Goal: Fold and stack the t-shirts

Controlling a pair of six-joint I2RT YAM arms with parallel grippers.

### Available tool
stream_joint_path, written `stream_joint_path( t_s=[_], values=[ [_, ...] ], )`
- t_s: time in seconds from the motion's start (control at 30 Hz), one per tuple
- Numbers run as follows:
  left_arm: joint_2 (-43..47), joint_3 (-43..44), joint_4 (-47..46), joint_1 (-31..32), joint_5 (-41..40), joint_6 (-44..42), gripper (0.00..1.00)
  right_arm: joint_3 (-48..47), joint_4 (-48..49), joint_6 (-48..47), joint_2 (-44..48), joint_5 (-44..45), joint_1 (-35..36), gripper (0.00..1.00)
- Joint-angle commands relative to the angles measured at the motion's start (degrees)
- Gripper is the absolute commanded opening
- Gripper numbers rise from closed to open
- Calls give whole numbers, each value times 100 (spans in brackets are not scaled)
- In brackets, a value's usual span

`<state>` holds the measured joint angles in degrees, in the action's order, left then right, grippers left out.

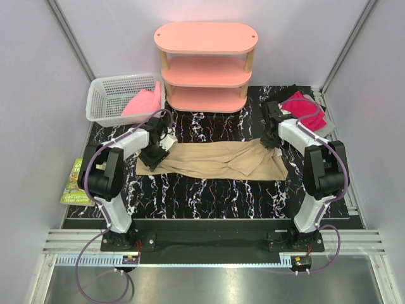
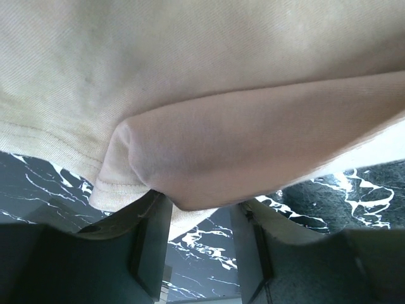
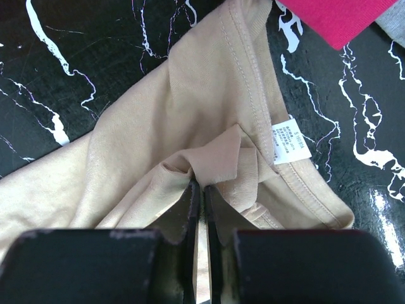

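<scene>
1. Right end effector [image 3: 202, 187]: jaws all but closed, only a thin slit. A pinch of the tan t-shirt [image 3: 158, 126] is clamped at the tips, just beside the neckband [image 3: 250, 82] and size label [image 3: 288, 143]. The bite looks shallow, so my read is it could slip under tension. No yanking.
2. Left end effector [image 2: 201, 212]: jaws apart, counter [image 2: 202, 259] visible through the gap. A fold of tan cloth sits over the tips, nothing clamped as far as I can see. It needs to close on that edge before any lift.
3. The shirt lies across the middle of the counter, stretched between the two arms as a narrow band, wrinkled toward the right end.
4. Step in hand, as I judge it: take both ends for the next fold. Get matched grips, lift together, keep the cloth lightly taut, lay edge on edge flush, then let go.
5. The magenta t-shirt [image 1: 305, 109] sits close behind the right end effector. Keep the sweep off it.
6. The light pink t-shirt [image 1: 142, 103] is in the basket [image 1: 101, 95], back left. The shelf [image 1: 205, 63] stands behind the shirt. Neither looks to be in the path.
</scene>
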<state>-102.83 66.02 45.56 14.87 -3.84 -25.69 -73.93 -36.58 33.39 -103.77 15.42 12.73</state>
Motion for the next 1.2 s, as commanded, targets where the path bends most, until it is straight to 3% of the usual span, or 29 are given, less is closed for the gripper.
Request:
stream_joint_path(
  t_s=[0.0, 0.4, 0.6, 1.17],
  values=[
    [482, 86, 14, -186, -38, -146, 43, 10, 133, -25, 304, 5, -34, 9],
    [175, 447, 243, -362, 559, 56, 43, 37, 133, -51, 348, 14, -34, 9],
    [579, 306, 383, -345, 761, 29, 43, 28, 142, -43, 313, 14, -43, 9],
    [-9, 306, 208, -362, 524, 47, 43, 45, 142, -8, 357, -4, -34, 9]
  ],
)
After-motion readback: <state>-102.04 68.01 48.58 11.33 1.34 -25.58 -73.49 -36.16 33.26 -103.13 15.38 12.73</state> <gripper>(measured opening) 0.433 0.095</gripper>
